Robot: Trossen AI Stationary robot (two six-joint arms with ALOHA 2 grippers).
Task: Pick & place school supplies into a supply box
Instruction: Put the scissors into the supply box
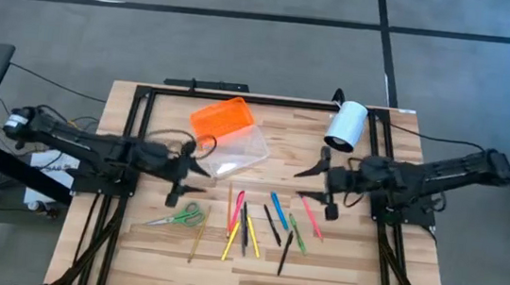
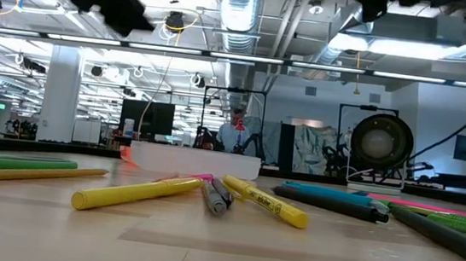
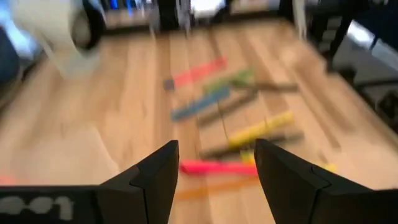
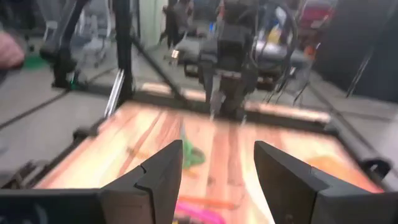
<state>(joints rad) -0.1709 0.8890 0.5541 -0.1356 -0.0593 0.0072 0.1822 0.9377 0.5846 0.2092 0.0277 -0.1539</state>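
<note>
The supply box [image 1: 240,150] has a clear base resting on the table, and its orange ribbed lid [image 1: 221,117] lies open on the far-left side. Green-handled scissors [image 1: 181,217] lie flat near the left. Several pens and pencils [image 1: 266,221] are spread over the table's near middle and fill the low view's foreground [image 2: 167,194]. My left gripper [image 1: 190,169] hangs open beside the box, pointing right; its wrist view [image 3: 216,158] looks over the pens [image 3: 217,167]. My right gripper [image 1: 318,189] is open too [image 4: 217,158], pointing left above the pens' right end, touching nothing.
A white cylinder [image 1: 345,124] lies at the table's far right, just beyond my right gripper. A dark frame [image 1: 241,96] runs along the far edge and down both sides. Bare wood shows along the near edge [image 1: 250,280].
</note>
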